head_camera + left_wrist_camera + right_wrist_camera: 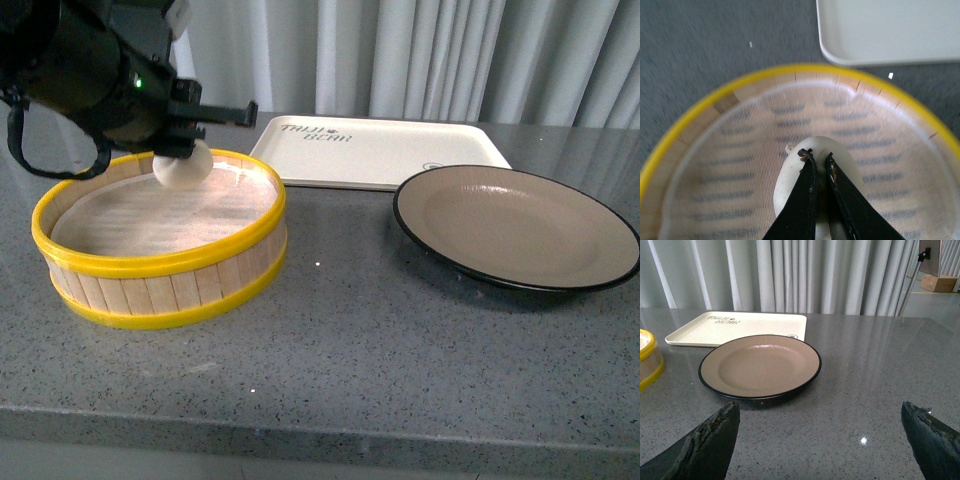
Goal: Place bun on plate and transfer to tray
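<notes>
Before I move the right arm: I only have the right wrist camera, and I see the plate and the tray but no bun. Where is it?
Observer: The bun is in the left gripper, over the far side of the steamer basket.
Operator: Is the grip closed on it?
Observer: Yes. The left wrist view shows both black fingers pinching its top, almost together.
Operator: What lies under it?
Observer: A white mesh liner covering the basket's floor. I cannot tell whether the bun is clear of it.
</notes>
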Action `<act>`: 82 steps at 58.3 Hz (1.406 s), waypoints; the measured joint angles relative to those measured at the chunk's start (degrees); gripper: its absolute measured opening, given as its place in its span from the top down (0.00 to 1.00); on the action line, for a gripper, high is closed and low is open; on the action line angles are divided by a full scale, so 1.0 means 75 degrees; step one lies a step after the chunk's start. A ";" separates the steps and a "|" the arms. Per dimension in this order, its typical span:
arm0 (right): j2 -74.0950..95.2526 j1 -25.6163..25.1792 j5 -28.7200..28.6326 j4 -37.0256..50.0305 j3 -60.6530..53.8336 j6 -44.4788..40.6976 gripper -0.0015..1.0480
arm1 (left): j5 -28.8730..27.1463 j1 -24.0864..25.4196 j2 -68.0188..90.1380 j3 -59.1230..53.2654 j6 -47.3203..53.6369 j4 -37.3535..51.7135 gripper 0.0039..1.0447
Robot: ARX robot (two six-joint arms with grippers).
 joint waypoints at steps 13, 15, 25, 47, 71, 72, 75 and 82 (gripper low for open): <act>0.0000 0.0000 -0.0003 0.0000 0.0000 -0.0003 0.08 | 0.0271 -0.0938 -0.0475 0.0513 0.0181 -0.0239 0.97; 0.0000 0.0000 0.0000 0.0000 0.0000 0.0000 0.08 | 0.0335 -0.1154 -0.0475 0.0638 0.0189 -0.0303 0.97; 0.0000 0.0000 -0.0003 0.0000 0.0000 0.0000 0.08 | 0.0373 -0.2151 -0.0032 0.1329 0.0213 -0.0495 0.97; 0.0000 0.0000 0.0000 0.0000 0.0000 -0.0003 0.08 | 0.1058 -0.3083 0.2200 0.3593 0.0201 -0.0968 0.97; 0.0000 0.0000 0.0000 0.0000 0.0000 0.0000 0.08 | 0.1239 -0.3284 0.3264 0.4663 0.0796 -0.1510 0.97; 0.0000 0.0000 0.0000 0.0000 0.0000 0.0000 0.08 | 0.1218 -0.3284 0.3290 0.4689 0.0810 -0.1550 0.97; 0.0000 0.0000 -0.0003 0.0000 0.0000 0.0000 0.08 | 0.1125 -0.3284 0.3348 0.4771 0.0883 -0.1649 0.97; 0.0000 0.0000 -0.0003 0.0000 0.0000 -0.0003 0.08 | 0.0944 -0.3276 0.3465 0.4890 0.0968 -0.1754 0.97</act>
